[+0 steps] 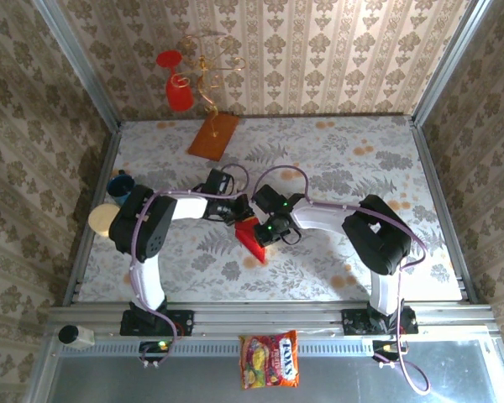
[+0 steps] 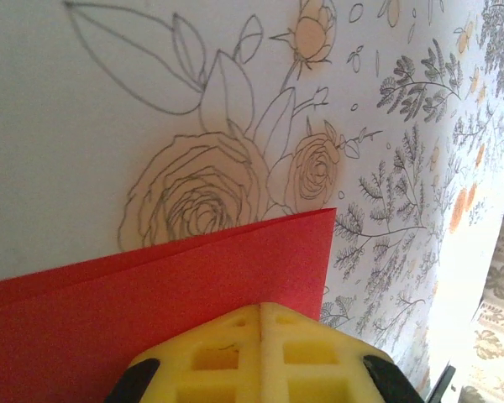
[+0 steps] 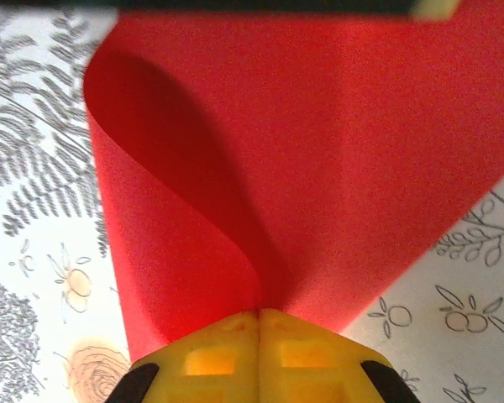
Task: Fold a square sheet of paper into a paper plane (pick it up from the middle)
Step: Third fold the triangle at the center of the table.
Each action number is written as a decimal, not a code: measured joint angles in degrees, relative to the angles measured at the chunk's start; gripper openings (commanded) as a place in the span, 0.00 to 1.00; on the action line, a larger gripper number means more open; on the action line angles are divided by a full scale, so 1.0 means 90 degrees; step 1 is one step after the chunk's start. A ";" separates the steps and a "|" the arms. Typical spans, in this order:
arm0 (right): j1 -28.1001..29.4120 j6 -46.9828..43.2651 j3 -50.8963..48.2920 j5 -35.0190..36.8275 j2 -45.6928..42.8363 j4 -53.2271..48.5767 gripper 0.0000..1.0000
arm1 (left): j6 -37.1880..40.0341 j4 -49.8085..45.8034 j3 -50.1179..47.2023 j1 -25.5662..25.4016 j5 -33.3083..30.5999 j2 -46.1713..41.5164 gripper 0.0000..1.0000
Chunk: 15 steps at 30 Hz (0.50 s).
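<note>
**Two-arm grip on the square sheet of paper [image 1: 254, 240] part-way through a fold.** We see the red sheet held between the two sets of jaws, doubled over on itself above the patterned desk [image 1: 361, 159]. We cannot tell whether its lower edge touches the desk.

*Left jaws:* pressed together, their yellow pads [image 2: 210, 357] pinching the sheet at its near edge. Ahead of them two layers lie one upon the other, their edges slightly out of register, with a free corner up and to the right of the jaws. We judge this grip to be the anchor, keeping the layers from sliding.

*Right jaws:* likewise pressed together, pads [image 3: 307, 353] nipping the sheet where it bends. Ahead of them the paper rises in a loose curl (not yet a sharp crease), one flap bulging to the left. We judge that this grip carries the flap over so that the fold can be set.

*Pose:* the left arm [image 1: 164, 217] and right arm [image 1: 332, 214] both bend inward. Their wrists meet almost nose to nose over the middle of the desk, jaws angled down toward the sheet.
</note>
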 measured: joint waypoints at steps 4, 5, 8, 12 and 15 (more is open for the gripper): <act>-0.0005 0.0049 -0.0019 0.0000 0.0000 0.0044 0.00 | -0.0381 0.0277 -0.0189 0.0010 -0.0095 -0.0075 0.02; -0.0007 0.0058 -0.0027 0.0000 -0.0002 0.0051 0.00 | -0.0459 0.0328 -0.0216 0.0015 -0.0102 -0.0083 0.02; -0.0019 0.0068 -0.0032 -0.0019 -0.0002 0.0063 0.00 | -0.0597 0.0457 -0.0257 0.0049 -0.0146 -0.0097 0.05; -0.0019 0.0068 -0.0061 -0.0022 -0.0015 0.0102 0.00 | -0.0690 0.0554 -0.0257 0.0170 -0.0216 -0.0197 0.11; -0.0022 0.0068 -0.0070 -0.0027 -0.0022 0.0117 0.00 | -0.0714 0.0629 -0.0257 0.0262 -0.0262 -0.0420 0.18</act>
